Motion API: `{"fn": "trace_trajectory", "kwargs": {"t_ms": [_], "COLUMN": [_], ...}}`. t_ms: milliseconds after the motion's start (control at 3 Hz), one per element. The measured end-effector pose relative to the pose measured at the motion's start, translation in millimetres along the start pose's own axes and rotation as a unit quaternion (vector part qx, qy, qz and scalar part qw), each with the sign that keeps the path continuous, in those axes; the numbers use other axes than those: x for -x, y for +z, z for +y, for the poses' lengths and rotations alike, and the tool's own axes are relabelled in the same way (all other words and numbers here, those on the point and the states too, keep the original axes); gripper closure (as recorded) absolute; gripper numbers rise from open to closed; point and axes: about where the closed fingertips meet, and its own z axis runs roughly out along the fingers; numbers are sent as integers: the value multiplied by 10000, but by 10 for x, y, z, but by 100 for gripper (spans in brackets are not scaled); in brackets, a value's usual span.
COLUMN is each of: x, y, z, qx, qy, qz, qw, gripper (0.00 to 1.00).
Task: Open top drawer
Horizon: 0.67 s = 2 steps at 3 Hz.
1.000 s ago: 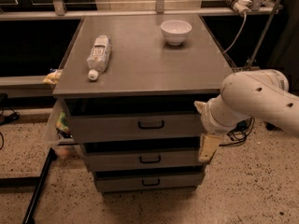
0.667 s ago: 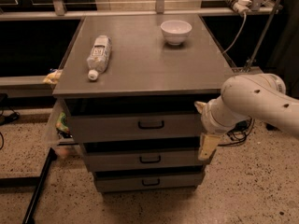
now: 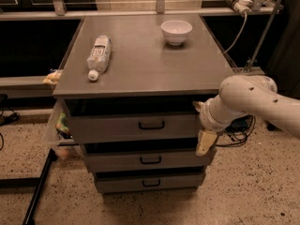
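Note:
The top drawer [image 3: 117,127] is the widest grey front, just under the cabinet's top, with a small black loop handle [image 3: 151,124] at its centre. My gripper [image 3: 202,124] is at the drawer's right end, well to the right of the handle. Its fingers stand apart, one cream fingertip [image 3: 205,143] low by the drawer's lower right corner and the other at the upper right corner. It holds nothing. The white arm [image 3: 248,97] reaches in from the right.
Two narrower drawers, the middle one [image 3: 150,160] and the bottom one [image 3: 150,183], lie below. On the cabinet top [image 3: 145,60] lie a plastic bottle [image 3: 99,56] and a white bowl [image 3: 176,31]. Cables [image 3: 236,132] hang at the right. A black bar [image 3: 40,191] is on the floor at left.
The arm has shifted only slightly by the drawer's right end. The drawer fronts, bottle and bowl have not moved.

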Motion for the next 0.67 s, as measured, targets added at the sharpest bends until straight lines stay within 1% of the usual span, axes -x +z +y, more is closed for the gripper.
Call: {"fn": "trace_trajectory", "kwargs": {"t_ms": [333, 667], "x": [4, 8], "y": [303, 305], "z": [-224, -232], "qx": [229, 228], "qy": [-45, -45], "qz": [-32, -36], "qw": [9997, 9997], "gripper": [0, 0]}}
